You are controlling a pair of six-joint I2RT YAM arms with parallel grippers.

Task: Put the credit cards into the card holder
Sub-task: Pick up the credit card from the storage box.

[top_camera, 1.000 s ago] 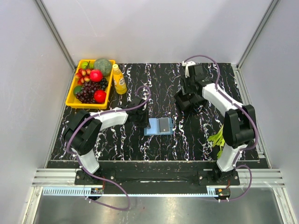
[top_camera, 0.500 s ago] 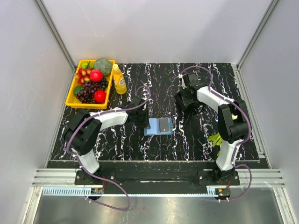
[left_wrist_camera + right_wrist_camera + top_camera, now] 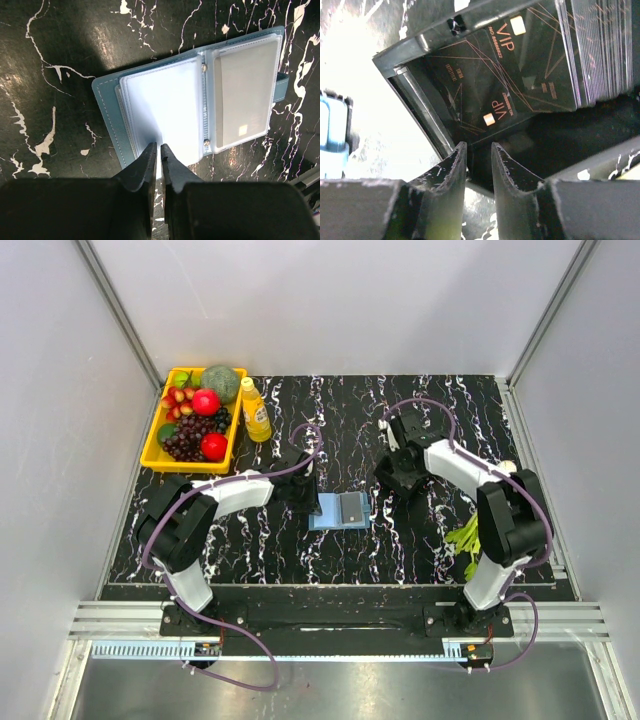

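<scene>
Right gripper (image 3: pixel 478 146) nearer the card holder (image 3: pixel 106 97) now, narrowly parted over the credit cards (image 3: pixel 480 85); left gripper (image 3: pixel 158 146) unmoved, pinching it

We take blue folding card holder (image 3: pixel 340 511), lying open, as landmark. Left gripper (image 3: pixel 160 147), clamped on its clear sleeve, blocks left edge. Right-behind it: black box-like frame (image 3: pixel 410 50) holding stacked dark cards (image 3: pixel 540 55), right gripper (image 3: pixel 479 146) low over it, jaws narrowly apart. We see bare black marble tabletop (image 3: pixel 340 560) on near side and behind. Far left-behind: yellow fruit tray (image 3: pixel 150 445), yellow plastic bottle (image 3: pixel 255 410). Right-front: green leafy bunch (image 3: pixel 462 537).
</scene>
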